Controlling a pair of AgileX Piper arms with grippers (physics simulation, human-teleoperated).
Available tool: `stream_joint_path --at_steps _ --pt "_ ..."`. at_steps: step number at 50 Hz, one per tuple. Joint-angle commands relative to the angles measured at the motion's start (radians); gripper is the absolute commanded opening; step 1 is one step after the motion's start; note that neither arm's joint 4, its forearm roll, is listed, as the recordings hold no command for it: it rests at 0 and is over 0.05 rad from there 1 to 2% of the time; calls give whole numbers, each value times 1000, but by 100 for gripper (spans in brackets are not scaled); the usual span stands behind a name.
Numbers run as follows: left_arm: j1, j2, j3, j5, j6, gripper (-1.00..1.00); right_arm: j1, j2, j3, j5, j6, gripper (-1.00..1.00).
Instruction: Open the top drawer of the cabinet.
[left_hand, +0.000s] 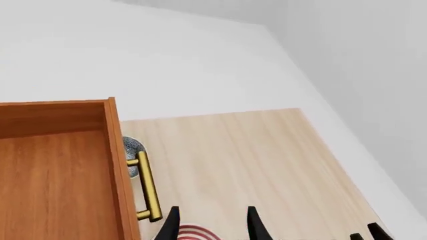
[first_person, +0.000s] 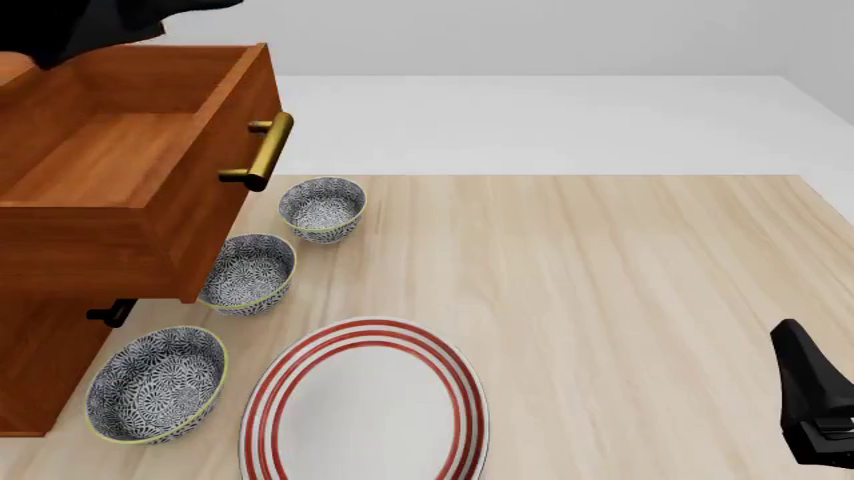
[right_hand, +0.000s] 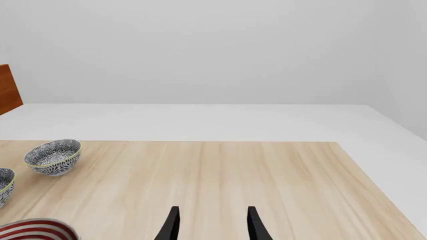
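Polished reddish wood top drawer (first_person: 127, 150), brass bar handle (first_person: 263, 152), pale matt wood-grain table (first_person: 601, 290), glossy patterned bowls (first_person: 322, 208)

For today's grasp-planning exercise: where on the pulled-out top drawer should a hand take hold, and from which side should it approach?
Grip the brass bar handle on the front of the top drawer. It stands off the panel on two posts, leaving a gap behind the bar for fingers. Approach from the open table side, to the right in the front view, fingers closing across the bar, probably near its middle so the drawer pulls evenly.
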Motion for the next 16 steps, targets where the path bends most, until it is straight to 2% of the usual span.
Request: stream_joint_path --at_steps 1,11,16 --pt "-35 -44 -2 -3 27 100 0 0 0 0 0 100" --pt "-52 -82 11 -21 37 100 0 0 0 0 0 100" --pt "-56 -115 16 -41 65 100 0 0 0 0 0 100"
